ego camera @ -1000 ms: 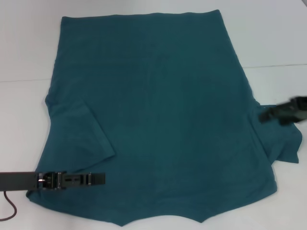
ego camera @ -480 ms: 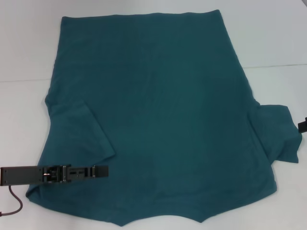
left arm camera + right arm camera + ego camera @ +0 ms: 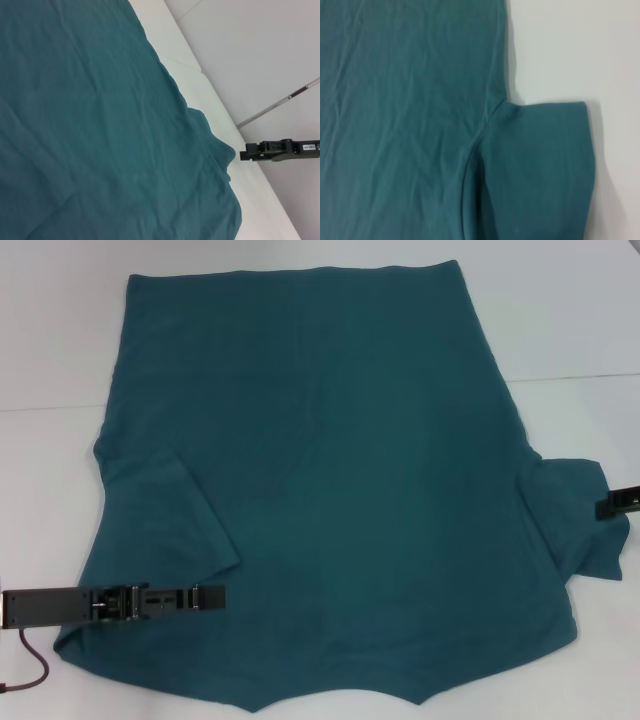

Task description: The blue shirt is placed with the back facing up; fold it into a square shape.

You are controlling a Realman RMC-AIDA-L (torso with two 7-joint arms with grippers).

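Observation:
The blue shirt [image 3: 340, 470] lies spread flat on the white table [image 3: 560, 310], hem at the far side and collar end at the near edge. Its left sleeve [image 3: 160, 525] is folded inward over the body. The right sleeve [image 3: 575, 520] sticks out flat to the side, and the right wrist view looks down on that sleeve [image 3: 540, 170]. My left gripper [image 3: 222, 597] hovers over the shirt's near left part, just below the folded sleeve. My right gripper [image 3: 600, 508] sits at the right sleeve's outer edge. The left wrist view shows that gripper [image 3: 242, 154] just beyond the sleeve tip [image 3: 220, 150].
A dark red cable [image 3: 25, 665] trails from the left arm at the near left corner. A seam [image 3: 580, 377] runs across the table behind the shirt. Bare white tabletop lies on both sides of the shirt.
My left gripper shifted slightly away from the near edge, then held still. My right gripper pulled off the right sleeve toward the right edge and now pokes back in at the sleeve's rim.

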